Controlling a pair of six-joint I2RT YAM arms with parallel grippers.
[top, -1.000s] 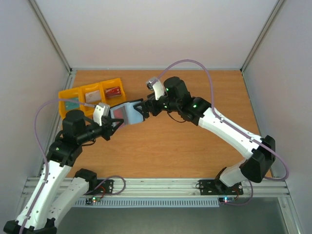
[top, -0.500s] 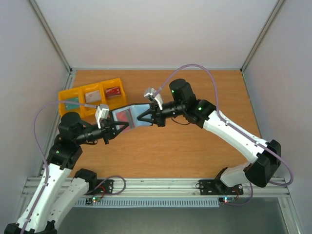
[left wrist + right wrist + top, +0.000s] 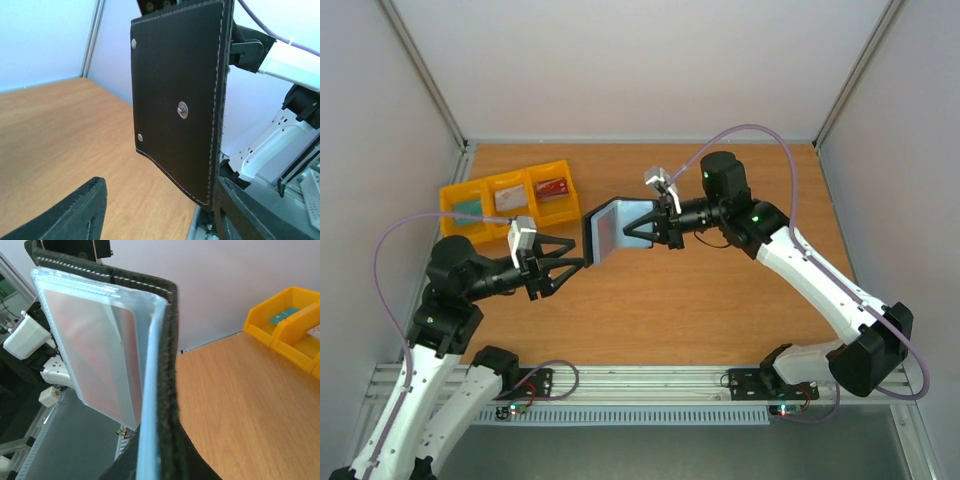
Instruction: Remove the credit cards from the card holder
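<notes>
Two fingers of the right hand (image 3: 633, 230) are clamped on one end of the card holder (image 3: 608, 232), and that grip alone keeps it in the air above the worktop (image 3: 710, 300), near the middle and well clear of the surface. The left hand (image 3: 565, 267) is spread open and holds nothing. In its own wrist view, its fingers (image 3: 75, 215) sit far apart at the bottom corners, with the black stitched outer skin of the card holder standing apart in front of them.

A second ago both hands met at the card holder. Since then the left has let go and stayed roughly where it was, while the right has carried the card holder a little to the right and back. I judge this a handover or regrip, not a removal. No card lies on the worktop, and a red card (image 3: 95, 355) sits inside a clear bluish pocket. The other cards I cannot make out.

The card holder is open and stands tilted, not flat. Its grey-blue pocket side is turned up toward the top camera, and its black back faces the left hand. Its long axis runs roughly left to right, with the free end pointing at the left hand and the gripped end toward the right arm. Which edge of the pocket is the open one cannot be told from here, so the left hand would probably need to come back to pinch a card edge. The yellow bins (image 3: 260, 330) stay off at the far left, well apart.
</notes>
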